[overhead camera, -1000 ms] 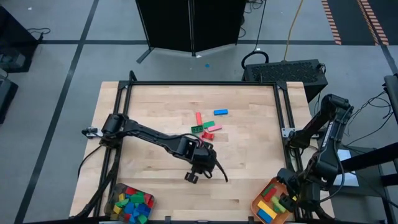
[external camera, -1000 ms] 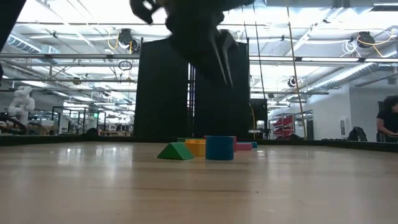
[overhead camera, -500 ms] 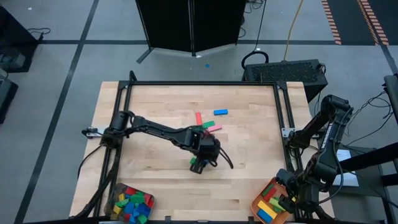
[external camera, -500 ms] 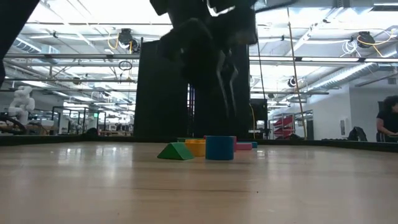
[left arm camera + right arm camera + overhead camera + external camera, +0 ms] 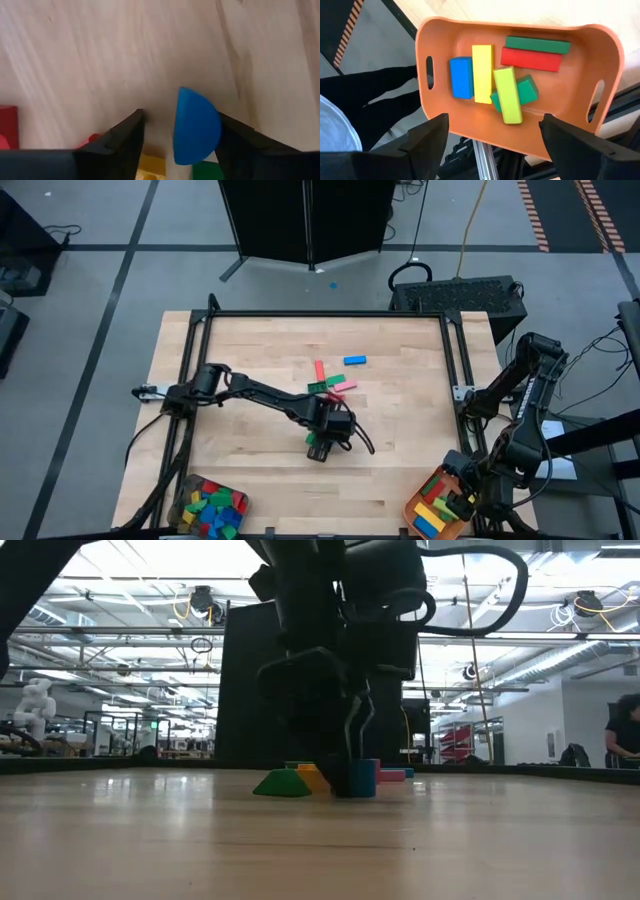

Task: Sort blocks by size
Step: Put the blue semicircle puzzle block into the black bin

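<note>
On the wood table, a blue half-round block (image 5: 196,127) stands between the fingers of my open left gripper (image 5: 180,132), which points down at the table's middle (image 5: 318,445). A yellow block (image 5: 150,167), a green one (image 5: 207,171) and red ones (image 5: 7,127) lie right by it. The low view shows the green wedge (image 5: 282,783), the yellow block (image 5: 314,777) and the blue block (image 5: 362,778) on the table under that gripper. More blocks (image 5: 335,378) lie farther back. My right gripper (image 5: 494,120) hangs open above the orange tray (image 5: 440,35). My left gripper comes from above with a finger on each side of the blue half-round block, which rests on the table. One finger (image 5: 240,142) stands close against the block's curved side (image 5: 216,125); I cannot tell whether it touches.
The orange tray (image 5: 415,505) at the near right corner holds long blocks in blue, yellow, green and red. A grey container (image 5: 183,498) at the near left corner holds several short blocks. A black frame rail (image 5: 320,314) runs along the table's far side.
My left gripper has gone toward the table's far edge and down, from well above the table to the blue block at table height. Its fingers have opened on the way. The blocks have stayed where they were.
</note>
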{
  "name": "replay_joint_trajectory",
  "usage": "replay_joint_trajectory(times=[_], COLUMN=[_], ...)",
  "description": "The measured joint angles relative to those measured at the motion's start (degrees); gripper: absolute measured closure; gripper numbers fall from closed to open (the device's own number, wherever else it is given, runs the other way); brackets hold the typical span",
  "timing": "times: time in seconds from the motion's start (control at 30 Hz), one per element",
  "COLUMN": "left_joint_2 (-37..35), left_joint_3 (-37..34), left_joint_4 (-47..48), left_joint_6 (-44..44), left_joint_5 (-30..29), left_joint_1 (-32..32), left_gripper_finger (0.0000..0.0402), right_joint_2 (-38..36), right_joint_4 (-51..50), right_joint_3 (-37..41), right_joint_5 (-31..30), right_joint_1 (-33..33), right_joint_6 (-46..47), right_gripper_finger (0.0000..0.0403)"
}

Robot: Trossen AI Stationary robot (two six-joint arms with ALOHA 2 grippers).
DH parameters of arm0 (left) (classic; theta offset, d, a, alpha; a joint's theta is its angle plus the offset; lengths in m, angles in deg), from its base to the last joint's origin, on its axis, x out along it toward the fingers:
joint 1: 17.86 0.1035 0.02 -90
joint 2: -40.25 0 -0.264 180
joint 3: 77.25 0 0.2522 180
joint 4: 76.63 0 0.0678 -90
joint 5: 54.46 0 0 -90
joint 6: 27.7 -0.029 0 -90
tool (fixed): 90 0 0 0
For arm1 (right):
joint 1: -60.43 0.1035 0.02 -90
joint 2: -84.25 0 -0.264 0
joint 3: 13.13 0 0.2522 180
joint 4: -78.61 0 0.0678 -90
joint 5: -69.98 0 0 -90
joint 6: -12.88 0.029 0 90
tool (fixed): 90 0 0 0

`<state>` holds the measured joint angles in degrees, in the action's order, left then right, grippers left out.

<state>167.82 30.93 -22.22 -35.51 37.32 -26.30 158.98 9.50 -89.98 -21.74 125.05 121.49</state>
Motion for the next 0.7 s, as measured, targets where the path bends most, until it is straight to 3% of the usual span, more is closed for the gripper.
replay_joint_trajectory(times=[0.27, 0.47, 0.7], left_joint_2=[-0.4, -5.4, -16.7], left_joint_3=[-0.1, -0.1, -0.1], left_joint_4=[0.5, 5.2, 24.3], left_joint_6=[1.5, 8.1, 16.1], left_joint_5=[2.3, 0.8, 1.8], left_joint_1=[0.7, -0.5, -9.0], left_gripper_finger=[0.0331, 0.0331, 0.0331], right_joint_2=[0.0, 0.0, 0.0], right_joint_4=[-2.2, -4.9, -6.1], right_joint_3=[0.0, 0.0, 0.0], right_joint_5=[0.0, -0.1, -2.2], right_joint_1=[0.0, 0.0, 0.0], right_joint_6=[0.6, 0.6, -0.1], right_gripper_finger=[0.0099, 0.0099, 0.0099])
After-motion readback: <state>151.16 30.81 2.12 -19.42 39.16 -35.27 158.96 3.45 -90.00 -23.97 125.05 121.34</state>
